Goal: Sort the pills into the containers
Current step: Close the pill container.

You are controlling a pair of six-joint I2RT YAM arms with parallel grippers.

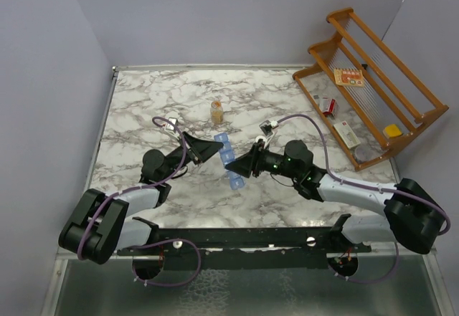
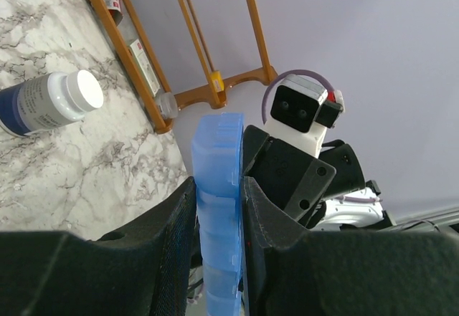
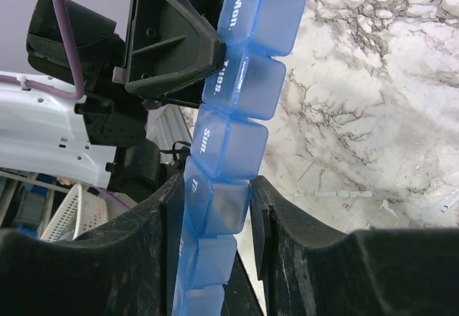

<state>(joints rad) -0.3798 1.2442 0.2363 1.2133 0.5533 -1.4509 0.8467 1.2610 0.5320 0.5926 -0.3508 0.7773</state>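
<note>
- One pill box [image 3: 228, 144]: a narrow strip of joined blue see-through plastic compartments with rounded corners and lids. Six can be counted in the right wrist view, where the frame edge cuts off the lowest. Three lids read "Mon", "Tues" and "Sun".
- Two grippers, each with two black, matte, wedge-shaped fingers, and both have hold of the pill box, which is lifted off the table between them.
- The left gripper [image 2: 219, 198] is nearly closed. Its fingers press the two flat faces of the strip, which runs out past its fingertips.
- The right gripper [image 3: 216, 190] is about half closed across the strip's width. A finger lies against each side of one compartment, and three compartments stick out beyond the fingertips.
- The two grippers meet almost tip to tip, one at each end portion of the strip.
- One white-capped bottle [image 2: 50, 101] with a dark body and a pale label stands upright, well apart from the left gripper.
- One small amber bottle [image 1: 216, 110] stands upright beyond both grippers.
- One table [image 1: 287, 101] with a smooth white top veined in grey like marble.
- One orange-brown wooden rack [image 1: 373, 79] with slim rails, far out past the right gripper, holds several small packets.
</note>
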